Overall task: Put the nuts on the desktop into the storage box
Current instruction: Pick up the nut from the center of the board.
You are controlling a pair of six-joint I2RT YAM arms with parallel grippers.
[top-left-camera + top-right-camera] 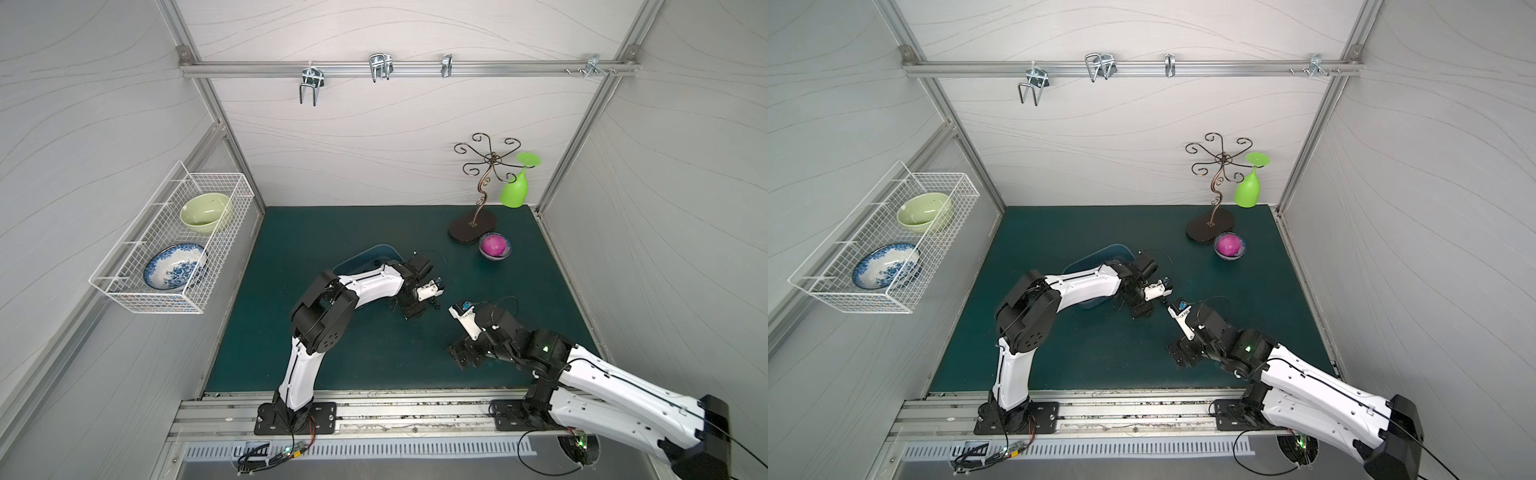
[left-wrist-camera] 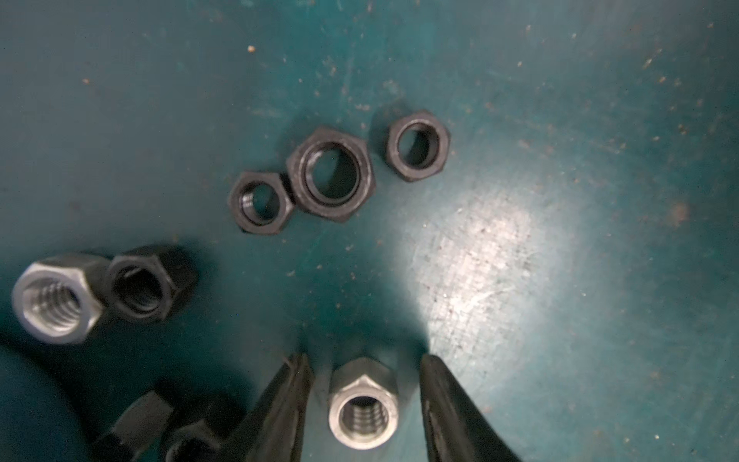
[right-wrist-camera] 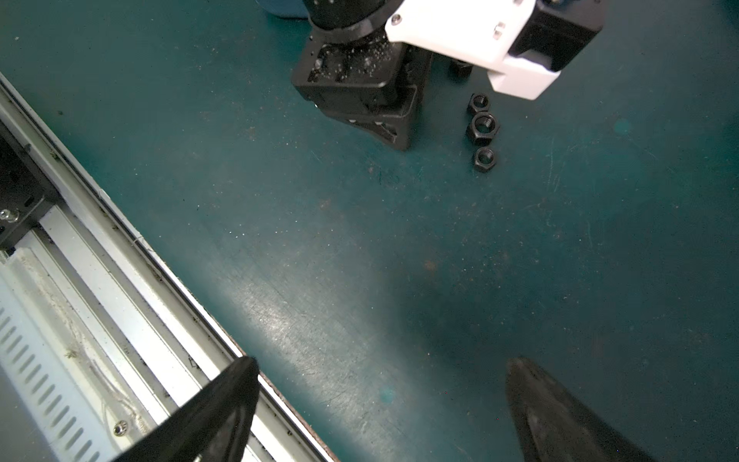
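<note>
Straddling a silver nut (image 2: 363, 408) at the lower middle of the left wrist frame, the left claw (image 2: 363, 357) stands released, with a gap on each side of the nut. Three black nuts (image 2: 330, 174) lie in a row on the table (image 2: 560, 120) near the frame's centre. A second silver nut (image 2: 56, 300) sits at the left edge. The storage box (image 1: 376, 252) lies mid-frame in both top views, partly hidden behind the left arm (image 1: 374, 282). The right claw (image 3: 382, 361) gapes wide, grasping nothing.

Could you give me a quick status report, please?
Left hand open, straddling silver nut, not touching. Right hand open, empty. Black nuts close by left hand.
</note>
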